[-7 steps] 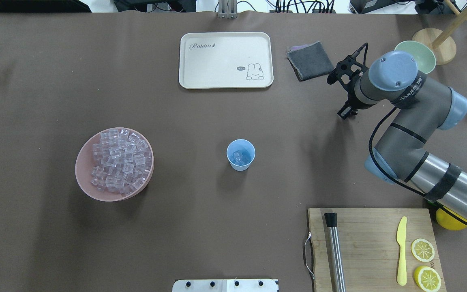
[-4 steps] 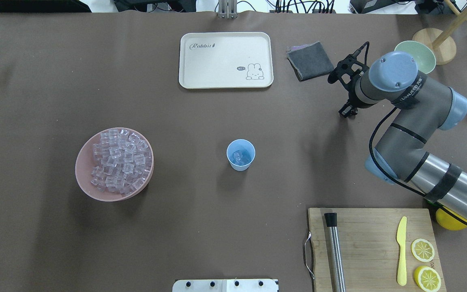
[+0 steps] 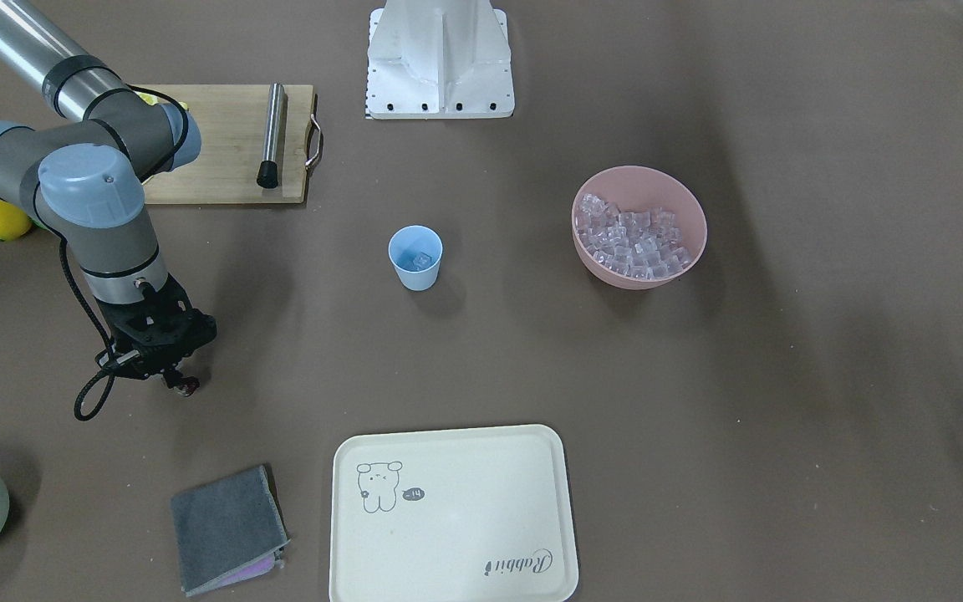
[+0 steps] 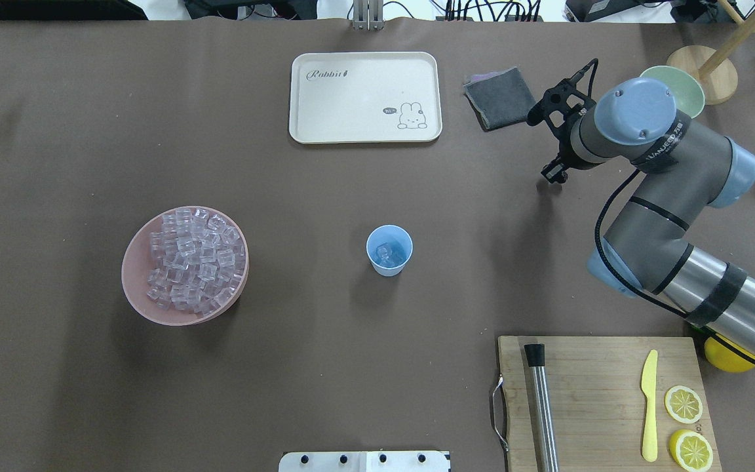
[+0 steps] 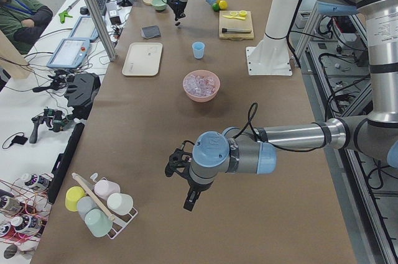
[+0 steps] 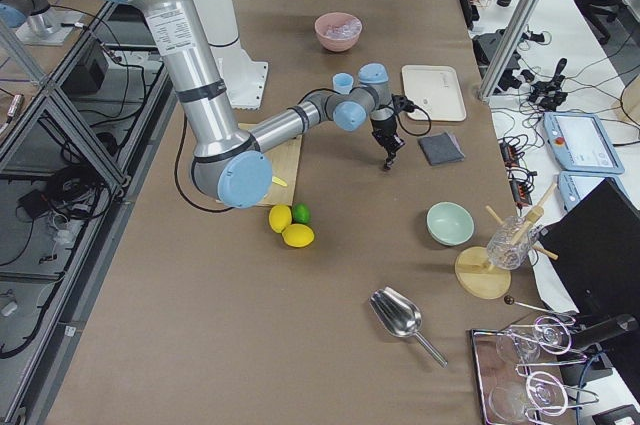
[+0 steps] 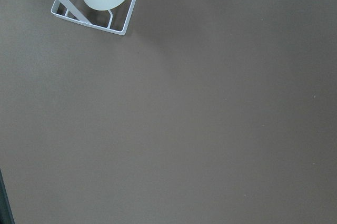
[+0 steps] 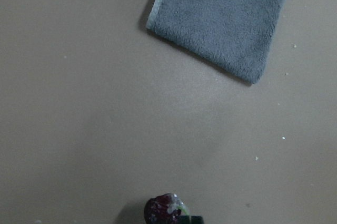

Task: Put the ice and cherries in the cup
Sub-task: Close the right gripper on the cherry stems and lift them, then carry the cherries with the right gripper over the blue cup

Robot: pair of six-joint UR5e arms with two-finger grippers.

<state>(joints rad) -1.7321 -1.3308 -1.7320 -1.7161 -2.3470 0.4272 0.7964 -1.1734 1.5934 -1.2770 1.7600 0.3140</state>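
The light blue cup [image 4: 389, 250] stands mid-table with a few ice cubes [image 4: 387, 254] inside it. More ice [image 4: 194, 259] fills the pink bowl [image 4: 134, 288] to its left. My right gripper [image 4: 553, 174] hovers over bare table right of the cup and near the grey cloth, shut on the dark red cherries [image 3: 190, 385], which show at the bottom of the right wrist view [image 8: 163, 209]. My left gripper [image 5: 191, 200] shows only in the exterior left view, far from the cup; it is open.
A cream tray [image 4: 364, 97] and a grey cloth [image 4: 502, 98] lie at the far side, with a pale green bowl [image 4: 685, 85] beyond the right arm. A cutting board [image 4: 603, 400] carries a metal rod, yellow knife and lemon slices. A cup rack [image 5: 102, 205] stands near the left arm.
My right gripper has shut on the cherries and risen slightly. Nothing else moved.
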